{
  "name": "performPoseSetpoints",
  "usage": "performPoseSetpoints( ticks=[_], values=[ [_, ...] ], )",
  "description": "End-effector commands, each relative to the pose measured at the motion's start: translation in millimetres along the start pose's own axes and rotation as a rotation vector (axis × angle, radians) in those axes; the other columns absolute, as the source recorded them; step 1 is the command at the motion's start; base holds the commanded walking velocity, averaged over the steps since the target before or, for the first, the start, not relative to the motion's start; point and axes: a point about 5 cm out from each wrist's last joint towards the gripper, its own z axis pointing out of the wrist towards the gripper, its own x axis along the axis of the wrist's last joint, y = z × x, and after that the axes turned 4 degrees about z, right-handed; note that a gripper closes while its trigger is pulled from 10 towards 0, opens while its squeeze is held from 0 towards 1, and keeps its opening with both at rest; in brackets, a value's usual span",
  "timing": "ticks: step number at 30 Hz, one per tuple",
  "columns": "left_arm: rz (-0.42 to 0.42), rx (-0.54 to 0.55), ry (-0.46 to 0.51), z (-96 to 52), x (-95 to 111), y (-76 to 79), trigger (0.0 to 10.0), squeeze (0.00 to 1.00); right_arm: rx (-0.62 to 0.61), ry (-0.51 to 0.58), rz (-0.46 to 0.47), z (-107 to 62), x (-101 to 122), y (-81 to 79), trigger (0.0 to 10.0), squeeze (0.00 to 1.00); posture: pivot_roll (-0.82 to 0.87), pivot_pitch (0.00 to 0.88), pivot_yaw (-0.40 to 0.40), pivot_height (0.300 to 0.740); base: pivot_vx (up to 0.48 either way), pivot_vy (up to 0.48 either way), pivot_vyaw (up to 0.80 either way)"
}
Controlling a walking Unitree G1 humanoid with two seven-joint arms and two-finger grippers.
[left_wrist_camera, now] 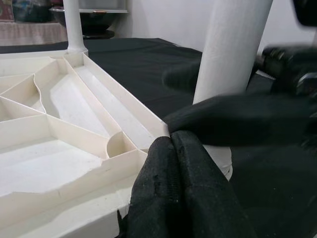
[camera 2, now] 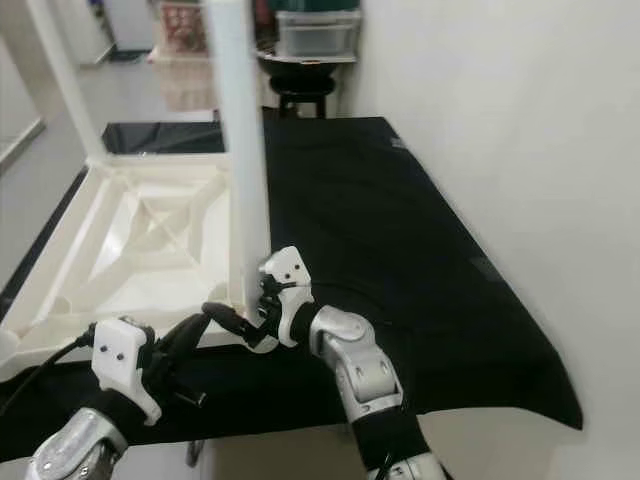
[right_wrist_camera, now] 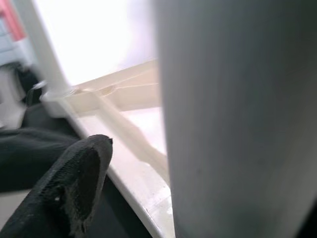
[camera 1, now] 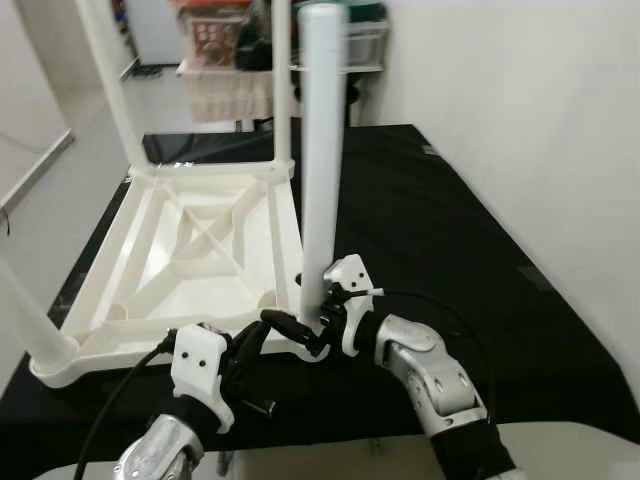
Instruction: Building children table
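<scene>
White plastic table top [camera 1: 190,250] lies upside down on the black cloth [camera 1: 450,250], ribs up, w/ legs standing at three other corners. At the near corner by me a white leg [camera 1: 322,160] stands upright in its socket. My right gripper [camera 1: 322,318] is open round the leg's base, fingers either side of it. My left gripper [camera 1: 268,338] sits just beside it at the corner rim, fingers [left_wrist_camera: 173,193] pressed together, holding nothing I can see.
</scene>
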Motion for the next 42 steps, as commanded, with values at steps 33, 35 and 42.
performPoseSetpoints(
  ticks=[33, 35, 42],
  values=[
    [0.002, -0.009, -0.042, -15.7, 1.8, 6.5, 10.0, 0.0, -0.234, -0.153, 0.034, -16.8, -17.6, 64.9, 0.0, 0.0, 0.08, 0.029, -0.07, 0.74, 0.0, 0.0, 0.0],
    [0.003, -0.009, -0.042, -15.5, 1.9, 5.8, 10.0, 0.0, -0.322, -0.171, 0.058, -18.7, -24.7, 62.8, 0.0, 0.0, 0.08, 0.029, -0.07, 0.74, 0.0, 0.0, 0.0],
    [0.007, -0.015, -0.043, -12.7, 1.2, 1.1, 10.0, 0.0, -0.496, -0.097, 0.103, -6.4, -31.7, 16.0, 0.0, 0.0, 0.03, 0.009, -0.026, 0.74, 0.0, 0.0, 0.0]
  ],
)
